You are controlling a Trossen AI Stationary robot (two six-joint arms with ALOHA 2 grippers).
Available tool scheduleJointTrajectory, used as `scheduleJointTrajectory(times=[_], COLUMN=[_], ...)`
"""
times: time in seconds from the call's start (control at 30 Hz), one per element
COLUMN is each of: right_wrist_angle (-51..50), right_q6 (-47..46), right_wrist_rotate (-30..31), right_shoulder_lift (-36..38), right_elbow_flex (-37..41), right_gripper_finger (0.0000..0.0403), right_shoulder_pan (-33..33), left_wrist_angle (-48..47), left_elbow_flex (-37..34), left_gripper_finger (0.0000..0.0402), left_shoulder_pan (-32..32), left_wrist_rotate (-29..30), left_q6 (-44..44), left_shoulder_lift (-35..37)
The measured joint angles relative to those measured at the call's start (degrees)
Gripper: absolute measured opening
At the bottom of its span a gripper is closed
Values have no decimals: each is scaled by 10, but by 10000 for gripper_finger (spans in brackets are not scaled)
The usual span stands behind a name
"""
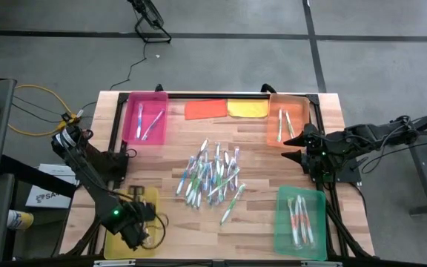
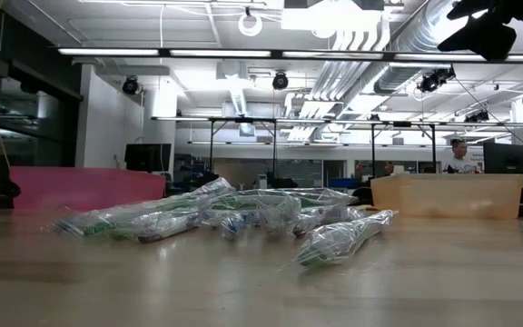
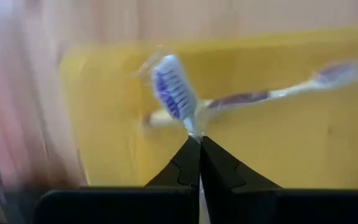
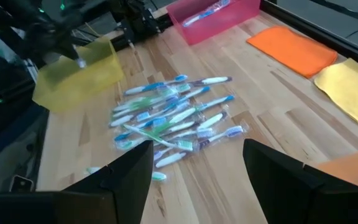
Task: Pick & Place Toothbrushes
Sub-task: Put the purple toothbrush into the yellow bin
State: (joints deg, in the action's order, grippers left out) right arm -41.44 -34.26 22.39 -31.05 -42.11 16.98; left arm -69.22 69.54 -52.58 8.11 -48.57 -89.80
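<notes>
Gripping purple toothbrush (image 3: 174,93) over yellow tray (image 3: 291,155): left claw (image 3: 199,140); right claw (image 4: 197,163) open.

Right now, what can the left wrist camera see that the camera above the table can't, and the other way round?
Only the left wrist view shows the left gripper with its jaws shut on a purple toothbrush, and a second purple brush lying in the tray.

Only the high view shows the pile of toothbrushes, the orange tray, green tray, two cloths and the right gripper, open.

Both show the yellow tray, the pink tray and the wooden table.
</notes>
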Motion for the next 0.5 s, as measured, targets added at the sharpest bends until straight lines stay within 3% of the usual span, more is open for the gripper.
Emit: scheduleJointTrajectory(times=[0.2, 0.5], right_wrist_angle=[-40, -50], right_q6=[-17, -36], right_wrist_rotate=[0, 10], right_shoulder_lift=[0, 0], right_elbow_flex=[0, 0], right_gripper_finger=[243, 243], right_shoulder_pan=[0, 0], left_wrist_angle=[91, 76], left_elbow_flex=[2, 1], left_gripper_finger=[0, 0], left_shoulder_pan=[15, 34], left_wrist_rotate=[25, -61], left_q6=[332, 539], left_shoulder_lift=[-8, -42])
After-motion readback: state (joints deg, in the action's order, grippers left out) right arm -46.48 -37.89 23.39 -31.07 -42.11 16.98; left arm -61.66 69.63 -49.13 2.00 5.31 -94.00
